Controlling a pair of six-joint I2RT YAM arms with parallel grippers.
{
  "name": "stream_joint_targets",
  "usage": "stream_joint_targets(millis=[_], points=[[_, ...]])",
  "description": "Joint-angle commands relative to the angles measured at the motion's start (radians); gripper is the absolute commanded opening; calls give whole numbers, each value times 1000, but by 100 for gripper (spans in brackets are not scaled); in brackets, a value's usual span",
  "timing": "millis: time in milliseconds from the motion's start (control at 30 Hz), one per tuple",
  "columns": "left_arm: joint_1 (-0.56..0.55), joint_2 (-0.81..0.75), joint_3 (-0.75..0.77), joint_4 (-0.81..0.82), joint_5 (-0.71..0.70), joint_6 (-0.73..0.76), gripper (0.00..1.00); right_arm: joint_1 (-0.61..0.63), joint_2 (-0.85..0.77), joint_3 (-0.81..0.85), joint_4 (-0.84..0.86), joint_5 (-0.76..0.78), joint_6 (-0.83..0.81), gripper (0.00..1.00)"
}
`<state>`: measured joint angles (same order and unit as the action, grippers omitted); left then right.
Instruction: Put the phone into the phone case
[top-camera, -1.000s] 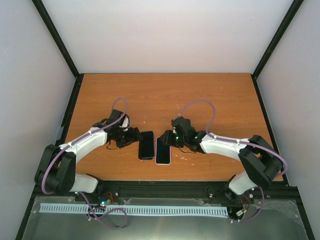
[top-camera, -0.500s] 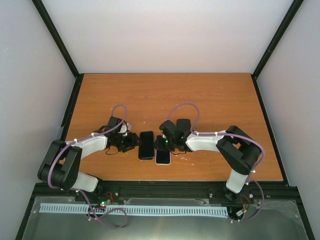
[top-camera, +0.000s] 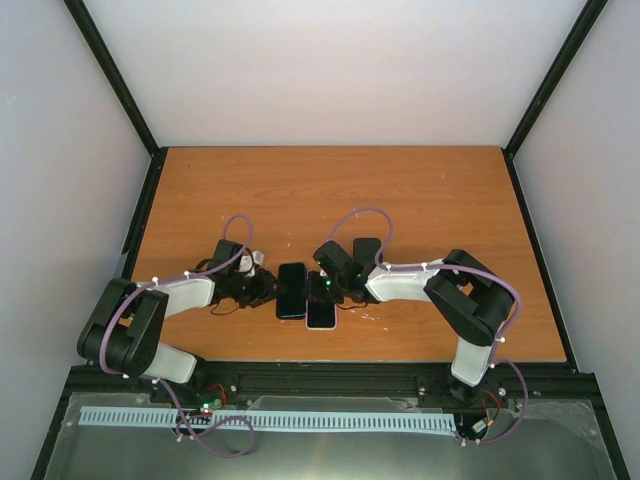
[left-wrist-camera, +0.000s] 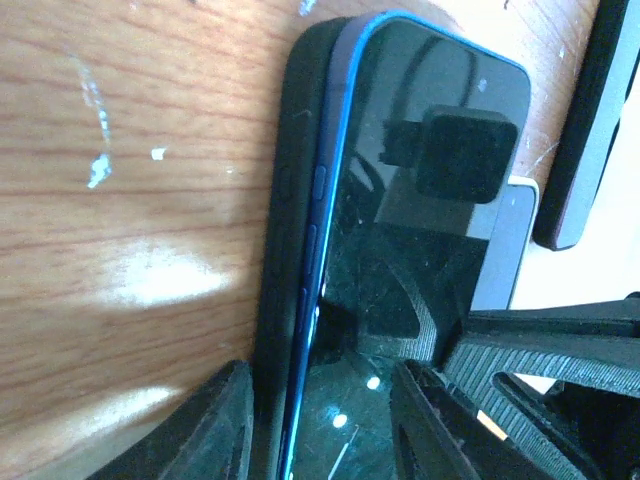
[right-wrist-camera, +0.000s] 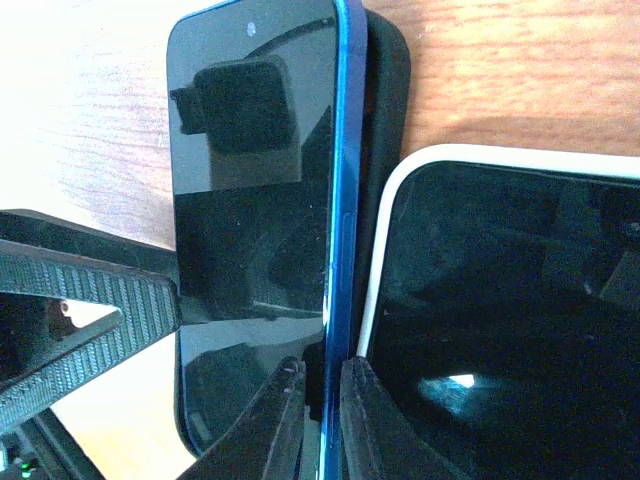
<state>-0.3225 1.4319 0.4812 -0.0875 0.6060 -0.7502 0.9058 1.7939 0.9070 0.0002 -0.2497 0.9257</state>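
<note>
The phone has a blue frame and a dark screen. It lies partly seated in the black phone case, whose rim shows along its left side in the left wrist view and past its far right edge in the right wrist view. My left gripper is open. One finger is on the wood outside the case and the other is over the screen. My right gripper is shut on the phone's blue right edge. In the top view the left gripper and right gripper flank the phone.
A second phone with a white frame lies touching the blue phone's right side, also in the top view. A dark flat object lies behind the right gripper. Open wood table stretches beyond.
Both arms have closed in on the phone from either side. The right gripper has moved left onto its edge. The white phone has shifted slightly to the left.
</note>
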Motion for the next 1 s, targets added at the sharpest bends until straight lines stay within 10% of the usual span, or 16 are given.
stream_joint_targets(millis=[0, 967], points=[[-3, -1, -34, 41, 56, -61, 38, 32, 31, 6, 78, -73, 77, 10], [81, -94, -29, -11, 17, -81, 44, 50, 19, 7, -68, 104, 92, 39]])
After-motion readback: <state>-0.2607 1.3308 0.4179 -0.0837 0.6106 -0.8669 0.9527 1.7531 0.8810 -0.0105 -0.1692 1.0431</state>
